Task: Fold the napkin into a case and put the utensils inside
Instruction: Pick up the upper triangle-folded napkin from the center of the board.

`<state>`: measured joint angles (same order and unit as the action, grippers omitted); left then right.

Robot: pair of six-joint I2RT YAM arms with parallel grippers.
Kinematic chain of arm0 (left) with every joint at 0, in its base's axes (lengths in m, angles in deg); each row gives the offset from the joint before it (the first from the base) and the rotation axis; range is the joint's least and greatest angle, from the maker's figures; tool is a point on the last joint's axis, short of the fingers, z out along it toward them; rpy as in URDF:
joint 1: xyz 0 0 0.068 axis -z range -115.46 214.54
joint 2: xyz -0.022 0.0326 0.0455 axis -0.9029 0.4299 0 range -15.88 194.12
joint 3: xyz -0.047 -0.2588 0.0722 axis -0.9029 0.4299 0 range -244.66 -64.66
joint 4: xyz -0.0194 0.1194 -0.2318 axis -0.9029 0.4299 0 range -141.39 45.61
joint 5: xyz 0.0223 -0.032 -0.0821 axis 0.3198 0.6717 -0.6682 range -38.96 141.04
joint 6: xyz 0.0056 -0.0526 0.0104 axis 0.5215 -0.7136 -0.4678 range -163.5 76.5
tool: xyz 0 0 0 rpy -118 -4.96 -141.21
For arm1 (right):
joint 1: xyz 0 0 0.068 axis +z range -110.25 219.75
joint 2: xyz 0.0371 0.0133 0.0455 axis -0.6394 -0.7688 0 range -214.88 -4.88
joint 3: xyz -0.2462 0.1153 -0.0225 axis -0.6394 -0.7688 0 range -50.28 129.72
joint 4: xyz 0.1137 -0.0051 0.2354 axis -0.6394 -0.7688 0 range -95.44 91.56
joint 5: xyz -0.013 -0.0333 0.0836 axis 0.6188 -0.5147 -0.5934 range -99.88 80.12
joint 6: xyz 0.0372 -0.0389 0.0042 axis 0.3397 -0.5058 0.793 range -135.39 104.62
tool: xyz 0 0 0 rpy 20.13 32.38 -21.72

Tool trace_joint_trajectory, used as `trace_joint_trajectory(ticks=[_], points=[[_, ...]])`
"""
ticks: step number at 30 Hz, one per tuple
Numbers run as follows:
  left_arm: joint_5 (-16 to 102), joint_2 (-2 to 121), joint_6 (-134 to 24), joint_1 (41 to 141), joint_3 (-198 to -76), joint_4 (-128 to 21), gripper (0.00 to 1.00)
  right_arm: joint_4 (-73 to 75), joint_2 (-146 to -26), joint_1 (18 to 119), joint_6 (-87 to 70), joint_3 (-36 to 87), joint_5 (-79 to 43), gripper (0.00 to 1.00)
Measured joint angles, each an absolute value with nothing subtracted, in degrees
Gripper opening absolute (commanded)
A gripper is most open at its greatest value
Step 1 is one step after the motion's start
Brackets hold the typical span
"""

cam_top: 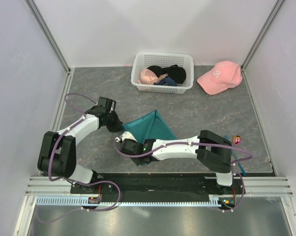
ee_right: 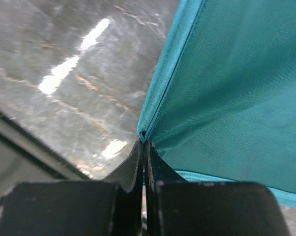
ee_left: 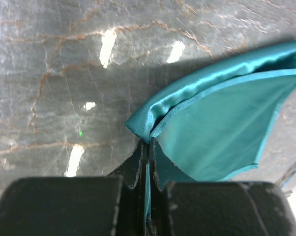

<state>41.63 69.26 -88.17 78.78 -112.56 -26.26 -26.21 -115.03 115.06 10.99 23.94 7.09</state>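
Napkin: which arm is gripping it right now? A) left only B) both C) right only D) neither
B: each wrist view shows its jaws shut on a folded edge of the napkin, which hangs lifted between the two arms.

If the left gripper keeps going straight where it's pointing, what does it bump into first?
The left gripper is shut on a corner of the teal napkin, so it would push into that cloth first. Past it lies the grey table, probably next, though depth is hard to judge.
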Motion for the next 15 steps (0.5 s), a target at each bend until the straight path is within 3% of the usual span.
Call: trace_joint_trajectory(ticks=[9,15], points=[[38.2,59.38,-88.17,72.26,-112.06,-21.78,0.02,-26.56,-113.28,114.51,11.62,31.15,-1.81,0.0],[34.11,49.7,-86.53,55.72,-117.0,-12.51,0.02,-26.3,-118.77,114.47,11.73,52.48,-10.53,0.0]])
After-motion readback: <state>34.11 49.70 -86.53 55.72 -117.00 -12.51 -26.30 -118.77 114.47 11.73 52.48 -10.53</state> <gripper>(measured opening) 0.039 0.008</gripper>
